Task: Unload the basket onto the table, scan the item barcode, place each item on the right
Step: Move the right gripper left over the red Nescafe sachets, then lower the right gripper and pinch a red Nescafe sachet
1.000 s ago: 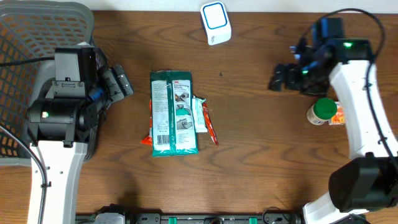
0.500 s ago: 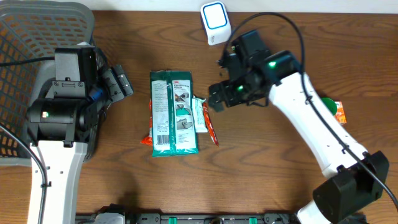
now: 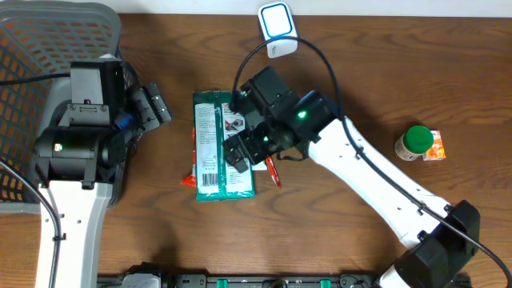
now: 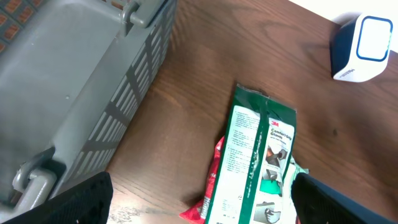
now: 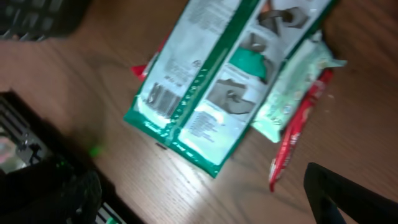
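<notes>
Two wide-spread fingers, holding nothing, belong to the right gripper [image 3: 242, 144], which hovers over the green package [image 3: 210, 148]. The package lies flat at the centre of the overhead frame. A pale green packet [image 3: 256, 148] and a red packet [image 3: 272, 170] sit against its right edge, partly tucked under it.

The package looks like the item to scan. The jaws should close across its narrow width and take it alone, without pinching the two smaller packets along with it. In the right wrist view the barcode [image 5: 163, 98] sits near the package's lower left end, so a grip nearer the other end would keep the pads off it. The barcode face then has to turn toward the scanner [image 3: 278, 29], at the top centre of the overhead frame.

The left gripper [image 3: 154, 108], also wide and empty, sits at the left beside the basket [image 3: 48, 40].
</notes>
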Robot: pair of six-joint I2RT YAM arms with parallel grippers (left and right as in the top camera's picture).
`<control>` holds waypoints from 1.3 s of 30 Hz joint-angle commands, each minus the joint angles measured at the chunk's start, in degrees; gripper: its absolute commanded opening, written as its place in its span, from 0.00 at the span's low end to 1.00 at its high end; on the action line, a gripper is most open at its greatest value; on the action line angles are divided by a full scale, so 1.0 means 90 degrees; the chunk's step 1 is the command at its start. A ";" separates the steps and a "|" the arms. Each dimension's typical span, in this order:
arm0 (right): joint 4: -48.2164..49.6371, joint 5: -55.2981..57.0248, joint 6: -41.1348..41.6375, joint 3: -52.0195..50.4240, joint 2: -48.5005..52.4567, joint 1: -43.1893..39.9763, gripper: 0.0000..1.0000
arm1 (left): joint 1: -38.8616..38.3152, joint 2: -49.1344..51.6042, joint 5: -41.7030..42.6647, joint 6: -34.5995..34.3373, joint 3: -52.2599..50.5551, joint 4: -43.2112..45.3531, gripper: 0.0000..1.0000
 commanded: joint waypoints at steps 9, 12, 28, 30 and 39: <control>0.0000 0.0342 0.0267 -0.0056 0.0117 0.0347 0.99 | 0.0022 0.0000 -0.0056 0.0083 0.0049 -0.0015 0.91; 0.0007 0.0350 0.0311 -0.0068 0.0236 0.0347 0.99 | 0.0022 0.0000 -0.0056 0.0083 0.0049 -0.0015 0.91; 0.0100 0.1163 0.0311 -0.0085 0.1052 0.0342 0.75 | 0.0022 0.0000 -0.0056 0.0083 0.0049 -0.0015 0.92; 0.0117 0.1256 0.0321 -0.0087 0.1132 0.0325 0.71 | 0.0022 0.0000 -0.0056 0.0083 0.0049 -0.0015 0.91; 0.0058 0.1557 0.0743 -0.0090 0.1443 -0.0049 0.53 | 0.0022 0.0000 -0.0056 0.0083 0.0049 -0.0015 0.91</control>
